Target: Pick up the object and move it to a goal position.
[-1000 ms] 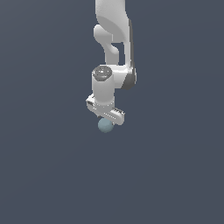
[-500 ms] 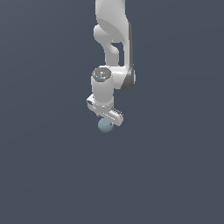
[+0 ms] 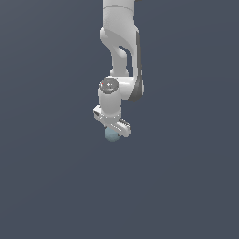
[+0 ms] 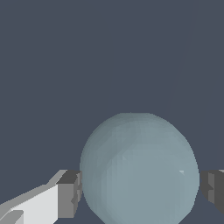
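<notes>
Fingers (image 4: 70,194) pressed against pale ball (image 4: 139,168)

Over the last second the arm (image 3: 122,56) has come down slightly, carrying the gripper (image 3: 112,127) a little lower in the exterior view. The ball (image 3: 111,134) has stayed at about the same height, tucked just under the gripper. The drift is slow, barely a shift between each picture.

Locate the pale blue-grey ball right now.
In the exterior view the ball sits just below the white gripper, near centre; the wrist view shows it between the fingers.
</notes>
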Robot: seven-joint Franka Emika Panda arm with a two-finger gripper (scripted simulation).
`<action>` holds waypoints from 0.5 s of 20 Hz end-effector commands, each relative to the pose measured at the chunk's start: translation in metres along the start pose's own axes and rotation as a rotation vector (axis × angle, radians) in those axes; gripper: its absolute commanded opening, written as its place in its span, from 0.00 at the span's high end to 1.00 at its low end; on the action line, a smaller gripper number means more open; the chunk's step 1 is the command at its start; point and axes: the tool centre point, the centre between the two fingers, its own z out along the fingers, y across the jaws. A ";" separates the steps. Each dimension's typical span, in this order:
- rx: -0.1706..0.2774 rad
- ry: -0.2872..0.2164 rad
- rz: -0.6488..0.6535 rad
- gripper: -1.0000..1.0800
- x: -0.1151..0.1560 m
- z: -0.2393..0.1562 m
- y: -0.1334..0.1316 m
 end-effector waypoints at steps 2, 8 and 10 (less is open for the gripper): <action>-0.002 -0.004 0.001 0.04 -0.002 0.017 0.001; -0.002 -0.003 0.002 1.00 -0.001 0.023 0.000; -0.002 -0.003 0.002 1.00 -0.001 0.023 0.000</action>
